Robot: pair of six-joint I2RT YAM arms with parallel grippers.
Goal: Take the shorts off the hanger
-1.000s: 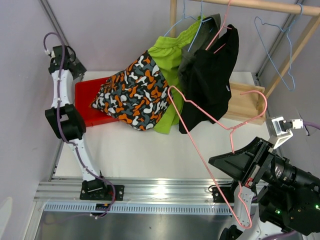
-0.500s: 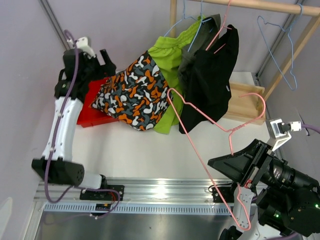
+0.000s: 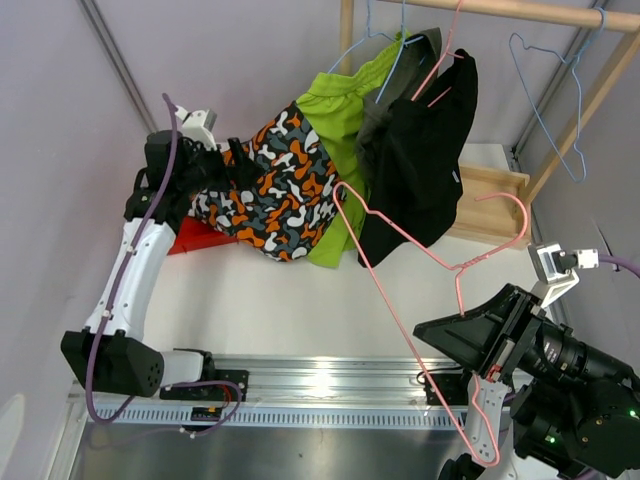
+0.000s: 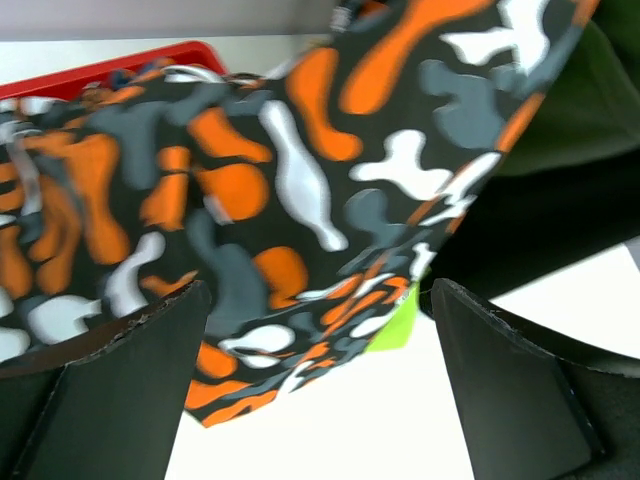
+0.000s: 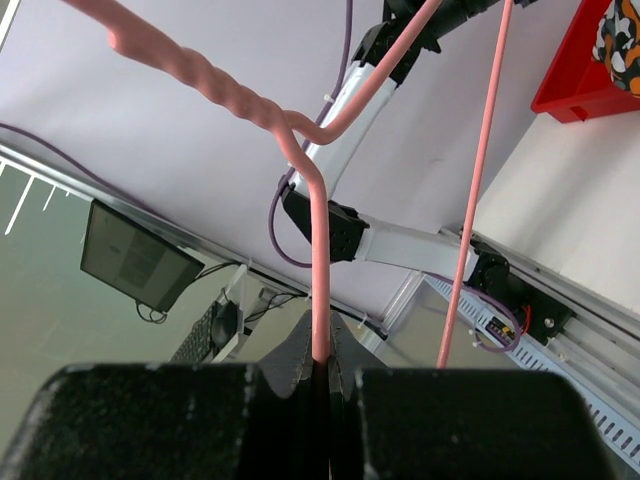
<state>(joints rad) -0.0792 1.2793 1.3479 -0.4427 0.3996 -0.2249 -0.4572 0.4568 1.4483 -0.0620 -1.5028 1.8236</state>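
Your left claw (image 4: 318, 292) stands wide, its two fingers (image 4: 110, 385) well apart, right up against the orange-black-white patterned shorts (image 3: 275, 190). From the wrist view you cannot tell whether either finger touches the cloth. That pair slopes from high near the lime green shorts (image 3: 335, 100) down onto the red tray (image 3: 185, 238) at the bench's far left corner.

Your right claw (image 5: 322, 365), above the bench's near right corner, is pinched narrow on the wire of a bare pink hanger (image 3: 440, 262). The hanger slants up and across from there, its far end reaching in front of the patterned and lime green shorts.

The lime green, dark grey-olive (image 3: 395, 95) and black pairs hang bunched together under the wooden rail (image 3: 520, 10) over the far edge. A blue hanger (image 3: 560, 100) hangs on the same rail toward the far right corner.
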